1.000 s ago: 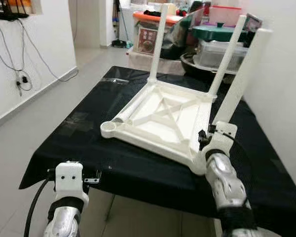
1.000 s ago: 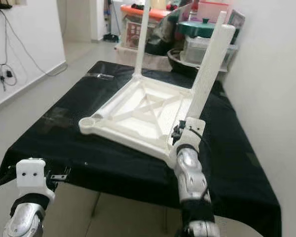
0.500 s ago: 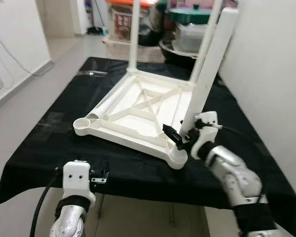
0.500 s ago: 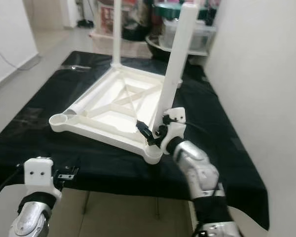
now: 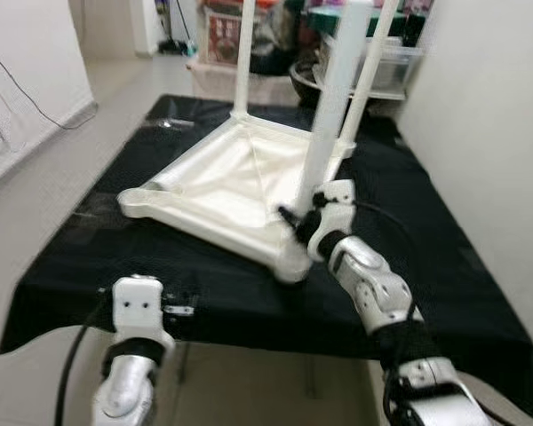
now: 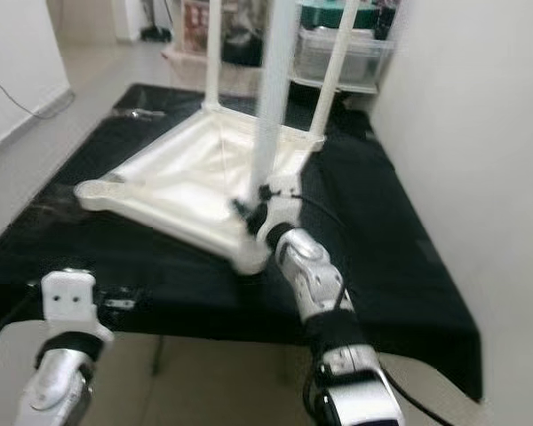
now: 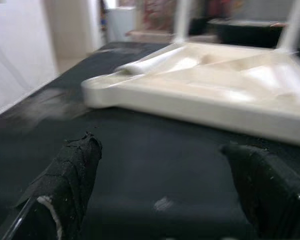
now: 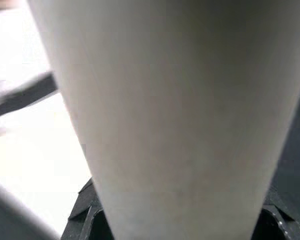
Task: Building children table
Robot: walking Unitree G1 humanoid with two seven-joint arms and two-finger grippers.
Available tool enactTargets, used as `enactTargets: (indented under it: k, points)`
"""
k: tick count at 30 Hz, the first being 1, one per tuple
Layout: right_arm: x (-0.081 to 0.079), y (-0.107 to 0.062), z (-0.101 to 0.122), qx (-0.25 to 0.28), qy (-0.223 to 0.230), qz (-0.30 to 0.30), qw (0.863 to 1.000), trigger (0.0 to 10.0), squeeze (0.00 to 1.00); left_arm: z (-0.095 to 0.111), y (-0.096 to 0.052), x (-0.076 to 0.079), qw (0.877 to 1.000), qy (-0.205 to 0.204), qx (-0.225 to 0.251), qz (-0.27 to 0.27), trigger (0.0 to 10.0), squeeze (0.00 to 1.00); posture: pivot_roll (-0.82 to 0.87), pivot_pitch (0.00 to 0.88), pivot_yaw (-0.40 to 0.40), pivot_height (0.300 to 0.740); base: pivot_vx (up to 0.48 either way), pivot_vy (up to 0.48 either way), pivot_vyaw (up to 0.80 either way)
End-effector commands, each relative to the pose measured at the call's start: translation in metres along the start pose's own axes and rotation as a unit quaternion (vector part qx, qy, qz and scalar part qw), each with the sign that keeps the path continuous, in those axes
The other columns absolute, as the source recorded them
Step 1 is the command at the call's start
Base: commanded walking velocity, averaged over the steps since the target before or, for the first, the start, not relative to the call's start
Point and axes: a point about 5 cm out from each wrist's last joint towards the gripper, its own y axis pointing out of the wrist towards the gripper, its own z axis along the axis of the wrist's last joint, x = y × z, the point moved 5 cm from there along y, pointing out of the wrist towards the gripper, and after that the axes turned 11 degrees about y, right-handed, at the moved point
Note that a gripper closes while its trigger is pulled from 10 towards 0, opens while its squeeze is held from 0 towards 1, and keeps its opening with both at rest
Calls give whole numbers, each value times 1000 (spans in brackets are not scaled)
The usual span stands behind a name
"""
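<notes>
right gripper (image 5: pixel 304 217) clamping white leg (image 5: pixel 331 106) upright at 5 o'clock corner of upturned white tabletop (image 5: pixel 215 186), left gripper (image 7: pixel 165 200) hovering wide open over black cloth (image 7: pixel 140 165)

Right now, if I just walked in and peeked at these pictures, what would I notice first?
A white upside-down children's table lying on a black-covered table, with legs sticking up at its far corners. At the near corner, the right pincer grips another white leg and holds it upright over the corner socket. The left pincer is open, low above the black cloth at the near edge.
</notes>
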Motion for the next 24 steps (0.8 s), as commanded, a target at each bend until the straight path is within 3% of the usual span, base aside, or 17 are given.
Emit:
enactTargets:
  k: [1, 6, 7, 8, 9, 11, 12, 13, 15, 16, 17, 18, 20, 22, 24]
  points:
    - [54, -28, -30, -19, 30, -163, 986, 0, 0, 1, -1, -2, 1000, 4, 1, 1, 10000, 0, 223, 0, -114, 740, 0, 0, 0]
    - [45, -47, -27, -6, 34, -165, 986, 0, 0, 1, 0, -2, 1000, 7, 2, 0, 10000, 0, 212, 0, -105, 740, 0, 0, 0]
    - [26, -50, -23, -8, 30, -124, 992, 10000, 0, 0, -1, -3, 1000, 8, 0, 0, 10000, 0, 198, 0, -101, 740, 0, 0, 0]
    - [6, -52, -16, -1, 30, -70, 997, 10000, 0, 0, -1, -3, 1000, 8, 0, 0, 10000, 0, 196, 0, -101, 740, 0, 0, 0]
    - [6, -52, -16, -1, 30, -70, 997, 10000, 0, 0, -1, -3, 1000, 8, 0, 0, 10000, 0, 196, 0, -101, 740, 0, 0, 0]
    - [-33, -57, 6, 33, 36, 57, 997, 10000, 0, 0, 0, -3, 1000, 7, 0, -2, 10000, 0, 193, 0, -99, 740, 0, 0, 0]
    - [-33, -57, 6, 33, 36, 57, 997, 10000, 0, 0, 0, -3, 1000, 7, 0, -2, 10000, 0, 193, 0, -99, 740, 0, 0, 0]
    - [-41, -59, 16, 52, 36, 95, 993, 10000, 902, 0, 0, -1, 1000, 8, 1, -5, 10000, 0, 200, 0, -102, 740, 0, 0, 0]
    - [-45, -60, 22, 64, 35, 113, 991, 10000, 902, 0, 0, 0, 1000, 8, 1, -6, 10000, 0, 200, 0, -102, 740, 0, 0, 0]
    - [-46, -57, 24, 55, 49, 125, 989, 10000, 1000, 0, -1, 0, 1000, 9, 1, -6, 10000, 0, 205, 0, -110, 740, 0, 0, 0]
    - [-49, -53, 28, 40, 28, 155, 987, 10000, 1000, 0, -1, -2, 1000, 9, 1, -3, 10000, 0, 208, 0, -116, 740, 0, 0, 0]
    - [-50, -47, 30, 18, 21, 183, 983, 10000, 0, 0, 0, -3, 1000, 7, 1, 1, 10000, 0, 211, 0, -115, 740, 0, 0, 0]
    - [-53, -47, 37, 5, -1, 226, 974, 10000, 0, 1, 2, -4, 1000, 6, 3, 3, 10000, 0, 211, 0, -116, 740, 0, 0, 0]
    - [-53, -47, 37, 5, -1, 226, 974, 10000, 0, 1, 2, -4, 1000, 6, 3, 3, 10000, 0, 211, 0, -116, 740, 0, 0, 0]
    - [-60, -52, 38, 3, -31, 288, 957, 10000, 0, 2, 3, -1, 1000, 5, 5, -2, 10000, 0, 209, 0, -116, 740, 0, 0, 0]
